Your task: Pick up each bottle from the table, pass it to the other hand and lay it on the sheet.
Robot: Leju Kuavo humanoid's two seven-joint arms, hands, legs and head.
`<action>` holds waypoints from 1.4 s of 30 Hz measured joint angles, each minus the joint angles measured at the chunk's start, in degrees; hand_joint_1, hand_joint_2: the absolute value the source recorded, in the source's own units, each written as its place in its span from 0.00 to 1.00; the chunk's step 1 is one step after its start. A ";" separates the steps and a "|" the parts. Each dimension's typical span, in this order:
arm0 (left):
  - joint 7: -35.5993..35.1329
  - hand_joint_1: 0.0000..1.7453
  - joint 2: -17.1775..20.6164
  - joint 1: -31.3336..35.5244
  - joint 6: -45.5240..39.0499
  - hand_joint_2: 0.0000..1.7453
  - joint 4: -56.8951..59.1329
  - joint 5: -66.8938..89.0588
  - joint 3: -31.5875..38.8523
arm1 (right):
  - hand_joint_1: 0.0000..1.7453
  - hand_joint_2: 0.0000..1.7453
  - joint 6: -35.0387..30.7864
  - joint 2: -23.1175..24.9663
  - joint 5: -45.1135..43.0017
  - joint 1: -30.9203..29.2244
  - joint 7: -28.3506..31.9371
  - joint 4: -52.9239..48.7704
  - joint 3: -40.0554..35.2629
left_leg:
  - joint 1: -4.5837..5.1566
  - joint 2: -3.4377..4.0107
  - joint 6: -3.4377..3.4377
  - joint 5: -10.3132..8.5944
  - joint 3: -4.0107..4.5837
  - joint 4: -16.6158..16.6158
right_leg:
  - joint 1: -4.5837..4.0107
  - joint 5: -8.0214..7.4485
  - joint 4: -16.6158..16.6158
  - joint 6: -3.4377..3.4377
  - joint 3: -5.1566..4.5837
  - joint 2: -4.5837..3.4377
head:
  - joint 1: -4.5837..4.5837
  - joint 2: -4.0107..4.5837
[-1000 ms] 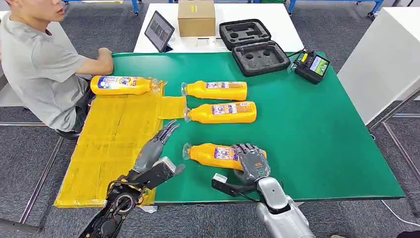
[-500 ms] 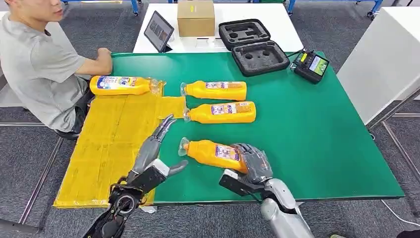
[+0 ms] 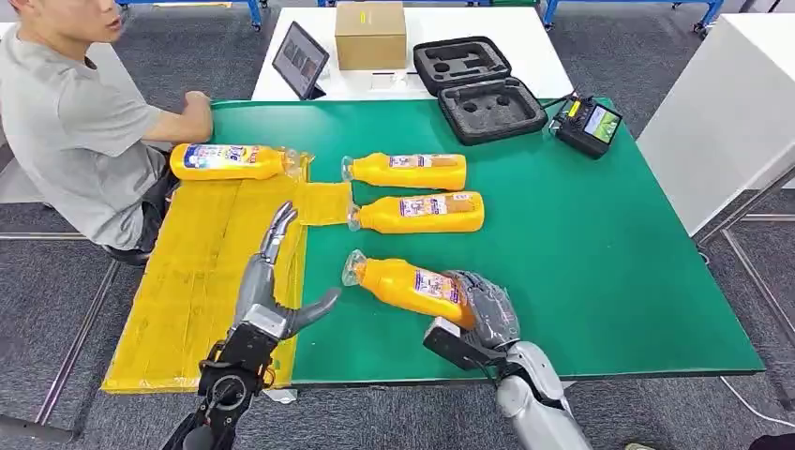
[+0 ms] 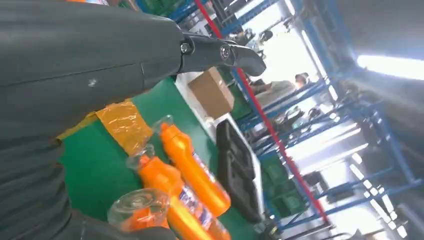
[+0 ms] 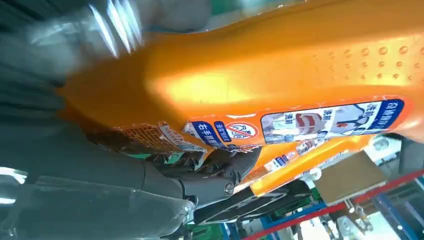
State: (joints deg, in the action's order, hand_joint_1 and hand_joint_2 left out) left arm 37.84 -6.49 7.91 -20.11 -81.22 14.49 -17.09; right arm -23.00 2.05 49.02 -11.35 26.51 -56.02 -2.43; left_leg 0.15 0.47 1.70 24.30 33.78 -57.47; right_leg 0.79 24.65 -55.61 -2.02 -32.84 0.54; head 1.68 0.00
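Right hand (image 3: pixel 483 305) fingers wrap the bottle (image 3: pixel 408 282) base, left hand (image 3: pixel 265 281) fingers spread; bottle looks rigid, slick, likely full, so take it mid-body near the label.

I see the sheet (image 3: pixel 202 281) at the frame's left on the tabletop (image 3: pixel 600 253), one bottle (image 3: pixel 230 160) at its upper edge. Two bottles (image 3: pixel 405 171) (image 3: pixel 417 212) lie mid-frame, right of it. Lower centre, my right hand (image 3: pixel 486 307) holds a fourth bottle (image 3: pixel 403 281), with my left hand (image 3: pixel 267 272) to its left over the sheet.
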 measured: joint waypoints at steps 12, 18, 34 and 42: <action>-1.55 0.00 -0.63 -1.90 3.15 1.00 0.83 -13.78 0.68 | 1.00 1.00 -4.06 0.11 -5.59 0.07 3.73 1.42 0.04 | 0.01 0.00 0.00 0.00 0.03 0.00 | 0.01 0.00 0.00 0.00 0.00 0.01 | 0.00 0.00; -1.62 0.00 -0.81 -1.89 4.24 1.00 3.30 -16.04 0.68 | 1.00 1.00 -4.41 0.13 -6.93 0.07 4.48 1.64 0.04 | 0.00 0.00 0.00 0.00 0.07 0.00 | 0.00 0.00 0.00 -0.01 -0.05 0.01 | 0.00 0.00; -4.44 0.00 -1.44 -1.71 10.10 1.00 8.59 -25.09 0.35 | 1.00 1.00 -5.79 0.22 -13.44 0.97 8.65 1.51 -0.02 | 0.01 0.00 0.00 0.00 0.14 0.00 | 0.00 0.00 0.00 -0.01 -0.11 0.01 | 0.02 0.00; -5.66 0.00 -2.08 0.44 12.11 1.00 12.11 -27.56 -0.33 | 1.00 1.00 -6.45 0.52 -16.85 1.05 11.23 0.98 -1.25 | 0.01 -0.01 0.00 -0.01 0.20 0.00 | 0.01 0.00 0.00 -0.01 -0.15 0.03 | 0.00 0.00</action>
State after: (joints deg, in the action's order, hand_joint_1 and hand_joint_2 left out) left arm 32.17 -8.57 8.35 -8.00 -69.11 -13.07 -17.42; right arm -29.44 2.58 32.17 -10.30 37.75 -55.04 -3.67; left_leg 0.15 0.46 1.70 24.29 33.98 -57.47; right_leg 0.79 24.64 -55.62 -2.03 -32.99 0.57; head 1.68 0.00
